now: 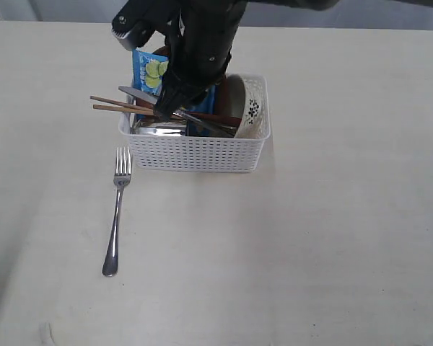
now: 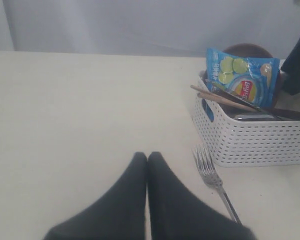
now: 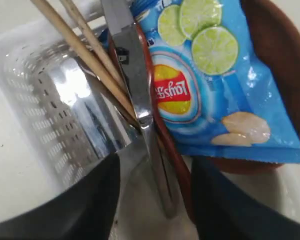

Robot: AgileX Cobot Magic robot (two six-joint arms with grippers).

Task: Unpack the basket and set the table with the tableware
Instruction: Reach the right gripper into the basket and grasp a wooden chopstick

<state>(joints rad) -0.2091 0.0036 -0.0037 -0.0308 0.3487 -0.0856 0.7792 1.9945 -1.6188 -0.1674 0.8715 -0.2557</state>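
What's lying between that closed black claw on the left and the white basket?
A steel fork lies on the table between the left claw and the basket, its tines nearest the basket. The left wrist view shows it best.

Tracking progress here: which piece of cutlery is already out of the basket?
The shiny steel fork: it lies flat on the cream table beside the white lattice basket, while the steel knife and wooden chopsticks rest in the basket.

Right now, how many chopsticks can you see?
2. Both chopsticks lie side by side in the basket, ends poking out over its left end in the exterior view, beside the knife. More may be hidden deeper inside.
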